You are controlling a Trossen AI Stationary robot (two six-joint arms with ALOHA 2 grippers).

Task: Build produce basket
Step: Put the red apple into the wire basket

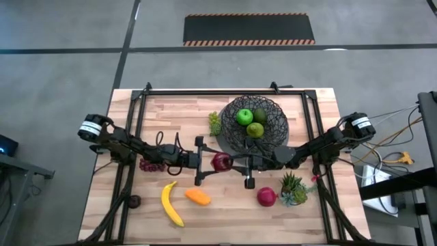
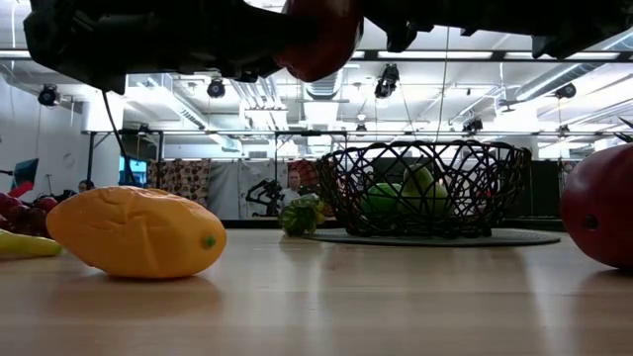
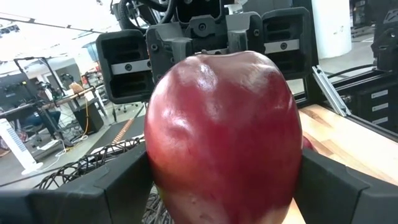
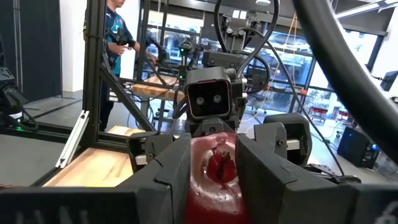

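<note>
A red apple [image 1: 220, 162] hangs above the middle of the table between my two grippers, which meet tip to tip. My left gripper [image 1: 210, 162] comes level from the table's left and is shut on the apple. My right gripper [image 4: 211, 171] comes from the right, and its fingers stand slightly apart at the apple's stem hollow [image 4: 217, 163]. The black wire basket [image 1: 273, 113] stands on its disc base just behind them, with a green apple [image 1: 244, 116] and a green pear [image 1: 255, 130] inside. My left gripper pinches the red apple's two round sides [image 3: 163, 168] between its two fingers. The fingers come level from the table's left. The apple is lifted clear of the table [image 2: 316, 44], its stem end turned toward the right arm. Whether my right gripper touches the apple, I cannot tell.
Green grapes [image 1: 215, 123] lie left of the basket and purple grapes [image 1: 151, 164] under the left arm. The banana [image 1: 172, 205] and the orange piece [image 1: 197, 197] lie near the front. A pomegranate sits beside a small potted plant [image 1: 293, 188].
</note>
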